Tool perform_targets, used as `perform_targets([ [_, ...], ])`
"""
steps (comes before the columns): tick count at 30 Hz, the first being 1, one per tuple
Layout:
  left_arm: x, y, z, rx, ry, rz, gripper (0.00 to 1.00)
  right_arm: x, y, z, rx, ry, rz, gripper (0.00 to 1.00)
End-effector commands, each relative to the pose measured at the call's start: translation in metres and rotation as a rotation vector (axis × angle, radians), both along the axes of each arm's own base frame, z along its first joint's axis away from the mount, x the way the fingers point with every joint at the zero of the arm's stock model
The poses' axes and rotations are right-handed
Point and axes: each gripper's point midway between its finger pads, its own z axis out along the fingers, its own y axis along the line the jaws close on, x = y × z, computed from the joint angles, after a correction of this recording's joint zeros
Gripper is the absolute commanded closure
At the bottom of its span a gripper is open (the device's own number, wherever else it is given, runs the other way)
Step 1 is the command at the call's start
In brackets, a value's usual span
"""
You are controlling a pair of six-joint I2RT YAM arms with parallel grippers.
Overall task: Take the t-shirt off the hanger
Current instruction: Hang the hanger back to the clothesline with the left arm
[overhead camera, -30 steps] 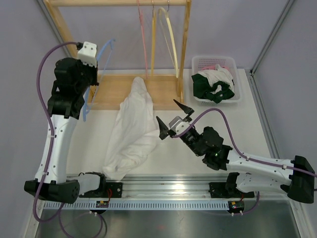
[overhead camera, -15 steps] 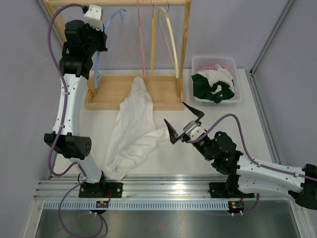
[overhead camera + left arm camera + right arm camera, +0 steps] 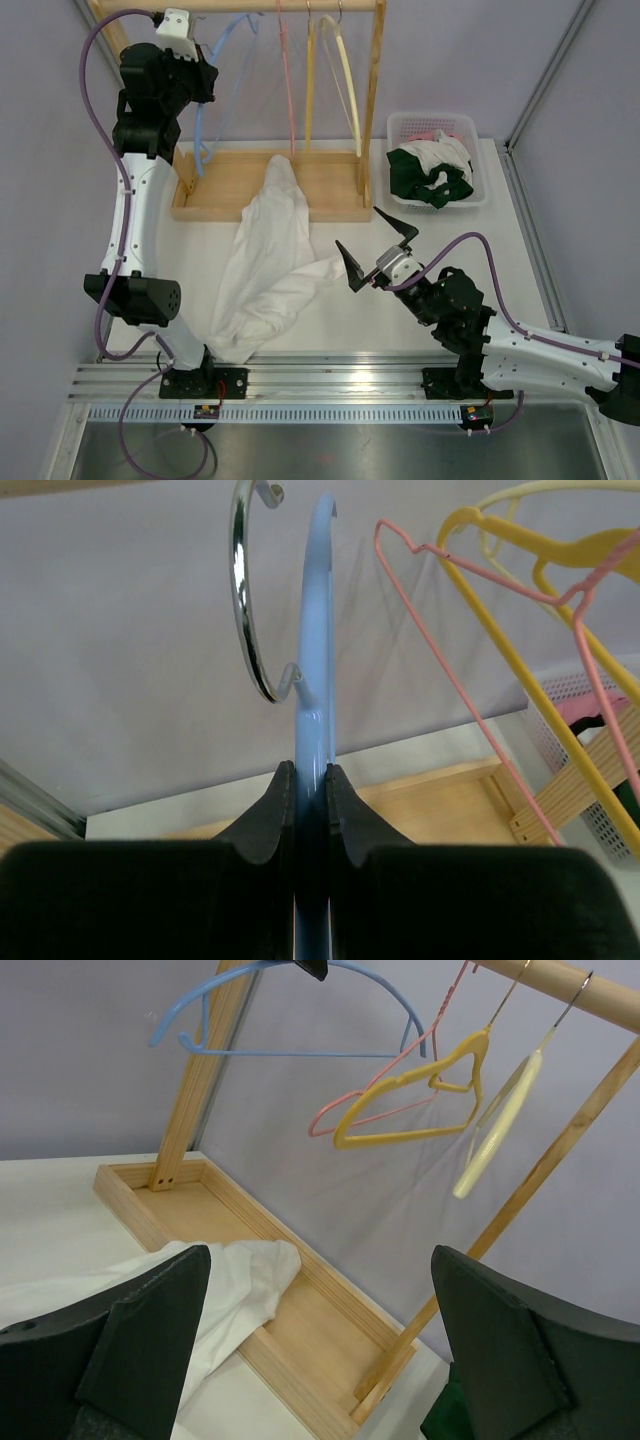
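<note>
1. Our left claw (image 3: 310, 772) pinches the bare blue hanger (image 3: 318, 600) by the rod (image 3: 360, 5), maybe to hang it;
2. our right claw (image 3: 356, 228) is wide, empty;
3. the t-shirt (image 3: 270, 250) lies on the table (image 3: 190, 260).

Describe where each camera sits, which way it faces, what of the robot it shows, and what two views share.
Top external: above and behind the bases, looking down at the table, white t-shirt, wooden rack and basket; both arms show.
Left wrist: on the left arm, high beside the rack, looking across and slightly down past the blue hanger; the left jaws, shut on it, show.
Right wrist: low over the table, facing the rack; the right jaws, open, show.
Shared: the blue hanger appears in both wrist views.
</note>
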Motion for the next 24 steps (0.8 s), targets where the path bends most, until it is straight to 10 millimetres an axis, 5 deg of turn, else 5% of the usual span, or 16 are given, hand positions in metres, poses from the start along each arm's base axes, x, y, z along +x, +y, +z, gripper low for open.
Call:
perform_targets([
  [1, -0.026, -0.006, 0.070, -0.050, -0.198, -0.032, 1.00, -0.002, -0.002, 0.006, 0.029, 0.000, 0.009, 0.00],
  [3, -0.028, -0.002, 0.089, -0.046, -0.230, -0.017, 1.00, -0.001, 0.000, 0.005, 0.025, 0.001, 0.010, 0.00],
  [7, -0.014, -0.004, 0.086, -0.033, -0.210, -0.022, 1.00, -0.001, 0.002, 0.005, 0.025, 0.003, 0.016, 0.00],
  [24, 0.044, -0.003, 0.043, 0.005, -0.144, -0.005, 1.00, -0.010, 0.000, 0.007, 0.033, -0.002, 0.064, 0.01],
])
